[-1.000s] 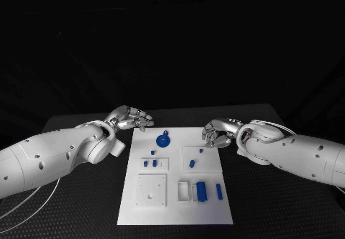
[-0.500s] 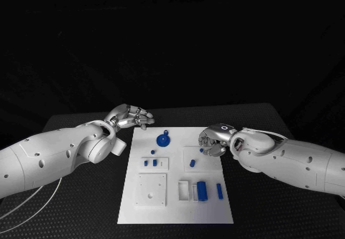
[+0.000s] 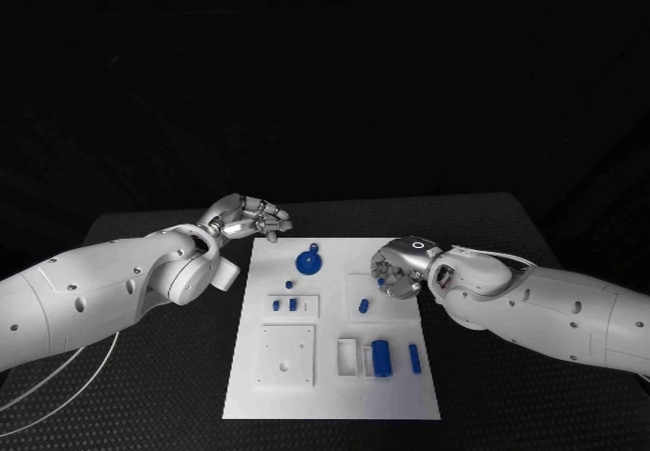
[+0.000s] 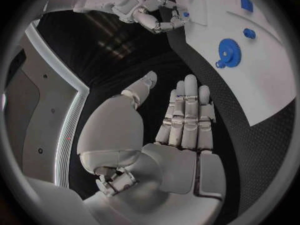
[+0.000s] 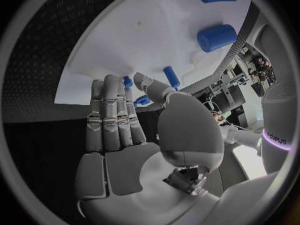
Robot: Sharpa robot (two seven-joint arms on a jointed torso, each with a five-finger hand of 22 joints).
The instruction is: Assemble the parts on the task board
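R hand (image 3: 397, 271) is positioned over the right edge of the task board (image 3: 332, 395), palm down, fingers loosely spread; nothing is seen held. In the right wrist view its fingers (image 5: 111, 116) are extended straight, thumb apart, tips just above the board near a small blue peg (image 5: 170, 77). Actual contact w/ the peg can't be confirmed.

L hand (image 3: 252, 222) is hovering off the board's far-left corner over the black table (image 3: 149, 376), fingers curled loosely, not clamped on anything. In the left wrist view fingers (image 4: 187, 110) are seen straight and together, thumb out, empty.

Blue gear (image 3: 309, 263) lies on the board's far part, between the two hands, closer to L, apart from both. Small pegs (image 3: 282, 306) stand in the raised block mid-left; one peg (image 3: 363, 306) lies just beside R hand. Blue cylinder (image 3: 382, 360) and a slim pin (image 3: 413, 360) are laid in the near-right area, well apart from both hands.

R fingertips are partly hidden by the wrist in the head view.
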